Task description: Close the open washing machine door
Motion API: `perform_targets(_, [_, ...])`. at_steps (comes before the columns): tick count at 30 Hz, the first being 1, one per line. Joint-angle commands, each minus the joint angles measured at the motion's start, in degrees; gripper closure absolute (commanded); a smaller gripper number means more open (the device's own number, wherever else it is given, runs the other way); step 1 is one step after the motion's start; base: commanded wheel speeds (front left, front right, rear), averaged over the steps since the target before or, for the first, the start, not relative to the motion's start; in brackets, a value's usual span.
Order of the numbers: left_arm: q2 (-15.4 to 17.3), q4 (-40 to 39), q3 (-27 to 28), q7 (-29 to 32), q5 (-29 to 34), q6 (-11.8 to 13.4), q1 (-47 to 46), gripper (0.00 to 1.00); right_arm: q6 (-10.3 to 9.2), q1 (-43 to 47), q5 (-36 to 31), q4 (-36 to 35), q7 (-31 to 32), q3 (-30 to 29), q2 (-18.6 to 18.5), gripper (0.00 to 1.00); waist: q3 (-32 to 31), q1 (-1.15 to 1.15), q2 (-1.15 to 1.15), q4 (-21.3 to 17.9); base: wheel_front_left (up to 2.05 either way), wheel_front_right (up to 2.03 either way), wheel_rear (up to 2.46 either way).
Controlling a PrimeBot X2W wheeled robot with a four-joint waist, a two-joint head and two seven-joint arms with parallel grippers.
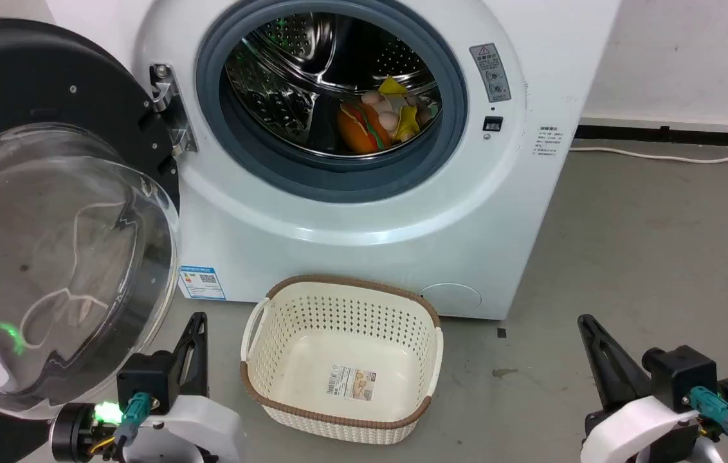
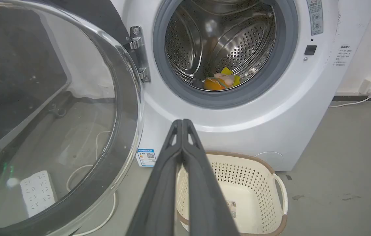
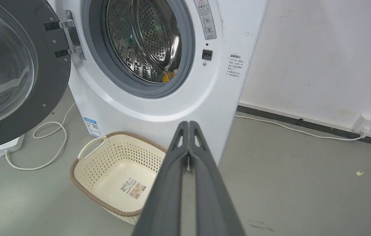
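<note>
At the far left, the washing machine door (image 1: 49,212) is seen swung wide open on its hinge (image 1: 168,109). Its clear bowl window bulges outward just left of and above the left pincer (image 1: 199,320), whose two dark fingers are pressed flat together with nothing between them. Whether that pincer touches the door's rim cannot be told. Through the glass, in the left wrist view, a white power strip (image 2: 38,193) is made out on the floor. Just beyond the left pincer's tip, a blue label (image 1: 202,281) is stuck low on the washing machine (image 1: 351,238), which is set ahead of both pincers. Its steel drum (image 1: 300,71) is ringed by a grey gasket (image 1: 332,180), and orange and yellow toys (image 1: 370,122) are piled at the drum's bottom. A cream basket (image 1: 345,288) with a brown rim is placed on the floor between the pincers, nearer the left one and close to the washer's front. At the right, the right pincer (image 1: 586,320) is likewise clamped on nothing, over bare grey floor (image 1: 647,244), well apart from the door.
</note>
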Motion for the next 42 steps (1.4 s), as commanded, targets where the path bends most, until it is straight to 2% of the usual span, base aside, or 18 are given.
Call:
perform_targets(1, [0.0,-0.2,0.0,0.0,0.1,0.2,0.8,1.00,0.05,0.3,-0.4,-0.3,0.0,0.0,0.3,1.00,0.0,0.00,0.00,0.0,0.00,0.00,0.00])
perform_targets(42, [0.0,-0.2,0.0,0.0,0.1,0.2,0.8,1.00,0.05,0.3,-0.4,-0.3,0.0,0.0,0.3,1.00,0.0,0.00,0.00,0.0,0.00,0.00,0.00])
